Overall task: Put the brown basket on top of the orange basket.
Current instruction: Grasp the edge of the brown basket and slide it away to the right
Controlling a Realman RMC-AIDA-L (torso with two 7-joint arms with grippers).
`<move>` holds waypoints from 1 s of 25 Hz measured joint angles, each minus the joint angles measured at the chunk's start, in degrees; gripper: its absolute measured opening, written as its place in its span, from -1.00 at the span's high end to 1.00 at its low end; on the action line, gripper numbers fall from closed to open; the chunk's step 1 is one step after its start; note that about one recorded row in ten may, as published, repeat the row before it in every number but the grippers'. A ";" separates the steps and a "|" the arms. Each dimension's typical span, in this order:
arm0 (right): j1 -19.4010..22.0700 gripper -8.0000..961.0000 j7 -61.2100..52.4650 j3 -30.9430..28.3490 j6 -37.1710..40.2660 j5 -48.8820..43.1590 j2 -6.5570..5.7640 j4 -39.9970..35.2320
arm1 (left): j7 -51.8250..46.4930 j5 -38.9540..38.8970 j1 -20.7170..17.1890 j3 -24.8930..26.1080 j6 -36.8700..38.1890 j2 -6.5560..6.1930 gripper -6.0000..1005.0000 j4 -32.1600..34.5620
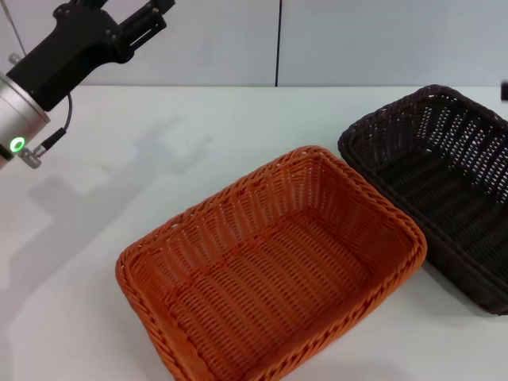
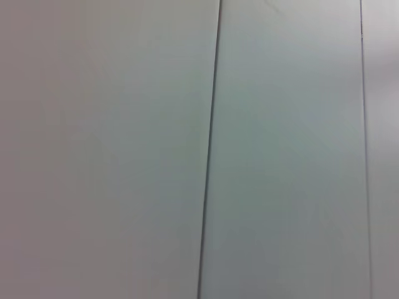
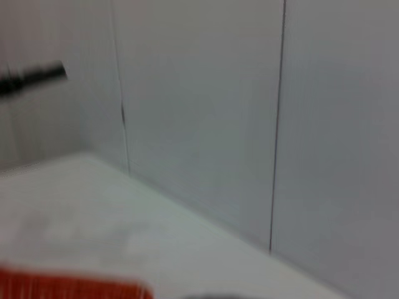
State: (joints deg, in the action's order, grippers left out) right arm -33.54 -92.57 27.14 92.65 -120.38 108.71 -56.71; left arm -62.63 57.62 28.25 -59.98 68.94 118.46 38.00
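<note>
Now, two rectangular woven wicker baskets share the white desk [image 1: 119, 198]: the bright orange basket [image 1: 270, 278] centre, the dark brown basket [image 1: 444, 182] touching its right. Left claw [image 1: 139, 28] raised far-left, grip unreadable.

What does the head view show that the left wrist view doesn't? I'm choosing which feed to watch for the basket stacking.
Only the head view shows the orange basket and the brown basket side by side on the white table, the brown one on the robot's right, neither stacked, plus the left gripper raised at the far left. Only the left wrist view shows nothing extra: just wall panels. Both share that pale wall with its dark vertical seam.
</note>
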 joint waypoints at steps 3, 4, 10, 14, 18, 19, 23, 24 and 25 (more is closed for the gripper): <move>-0.35 -0.28 1.80 1.30 1.64 -4.67 0.00 -0.21 | 4.50 -3.65 0.07 -0.09 1.92 -0.06 -0.64 -3.29; -0.36 -0.28 2.20 2.06 2.84 -5.77 0.05 -0.30 | 9.89 -6.88 0.84 0.20 3.30 -0.12 -0.64 -8.02; 0.40 -0.28 5.21 6.59 7.79 -13.35 1.48 -2.43 | 11.03 -7.71 0.76 -0.04 3.64 -0.01 -0.64 -8.96; 1.33 -0.28 7.23 7.21 7.53 -15.07 1.99 -2.34 | 11.03 -7.81 0.74 0.03 3.74 -0.01 -0.64 -9.39; 1.74 -0.28 9.44 7.67 8.36 -17.41 2.30 -2.15 | 10.83 -9.28 1.13 0.11 3.83 0.01 -0.64 -11.40; 1.86 -0.28 10.38 8.16 9.30 -18.82 2.44 -2.12 | 10.83 -9.28 1.13 0.11 3.83 0.01 -0.64 -11.40; 2.28 -0.28 10.97 9.32 9.39 -19.53 2.72 -1.87 | 10.55 -9.54 1.04 -0.25 4.65 -0.02 -0.64 -11.46; 2.39 -0.28 11.17 9.73 9.18 -19.70 2.83 -1.61 | 10.55 -9.55 0.86 -0.32 5.27 0.02 -0.64 -11.46; 2.41 -0.28 11.34 10.07 9.18 -19.91 2.96 -1.28 | 10.55 -9.55 0.86 -0.32 5.27 0.02 -0.64 -11.46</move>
State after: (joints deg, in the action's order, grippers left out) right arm -31.14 -81.23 37.21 101.83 -140.29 111.67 -57.99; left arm -52.08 48.07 29.11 -60.30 74.21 118.48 26.54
